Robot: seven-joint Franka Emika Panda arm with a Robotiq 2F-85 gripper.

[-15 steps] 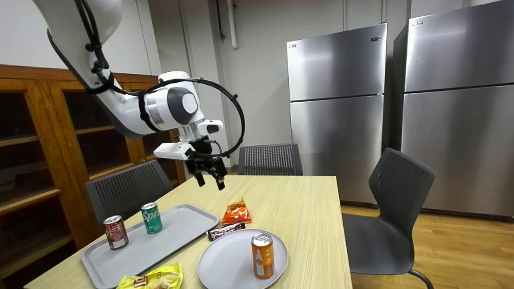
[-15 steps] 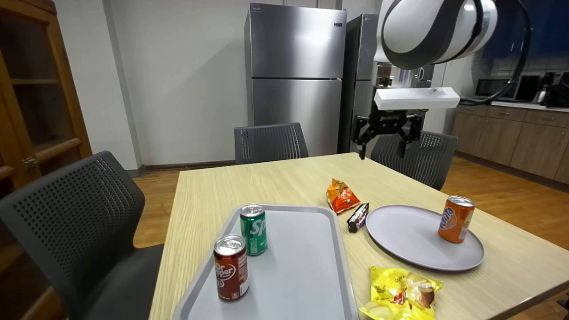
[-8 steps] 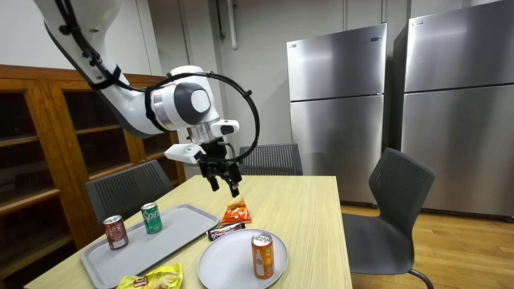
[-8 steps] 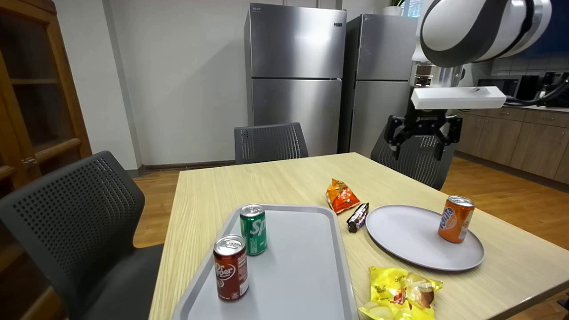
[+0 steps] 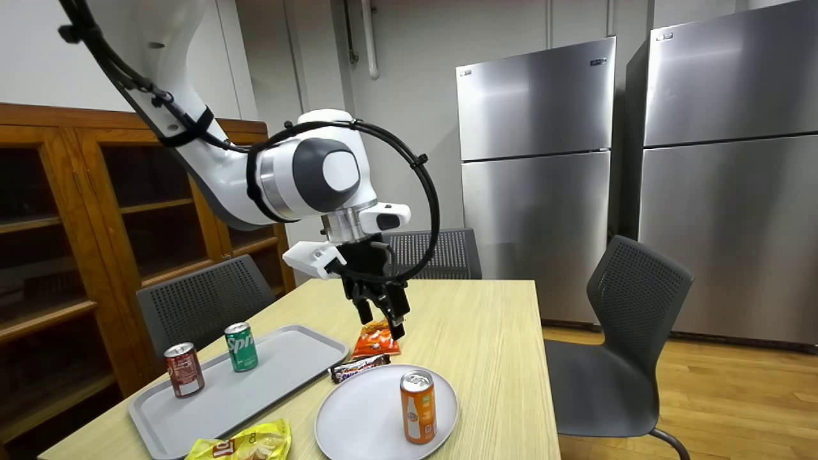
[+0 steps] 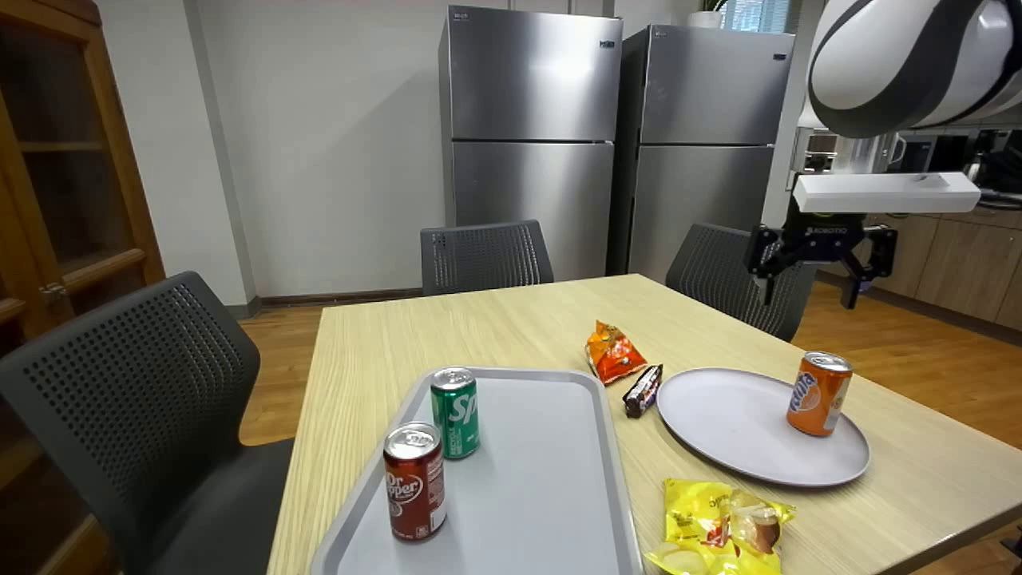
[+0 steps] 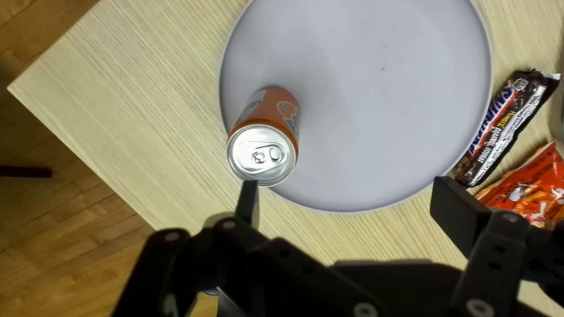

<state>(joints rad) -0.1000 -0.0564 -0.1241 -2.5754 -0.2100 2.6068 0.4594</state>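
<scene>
Four legible brands, Fanta, Snickers, Sprite, Dr Pepper, plus yellow bag, lettering unclear, and wide-spread tool

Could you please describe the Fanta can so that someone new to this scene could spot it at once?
On the pale wood-grain table, find the round grey plate. The Fanta can stands upright on it, near the rim. It is orange, whereas the green Sprite can and red Dr Pepper can stand on the rectangular tray.

tray cropped below, red packet partly behind end effector
</scene>
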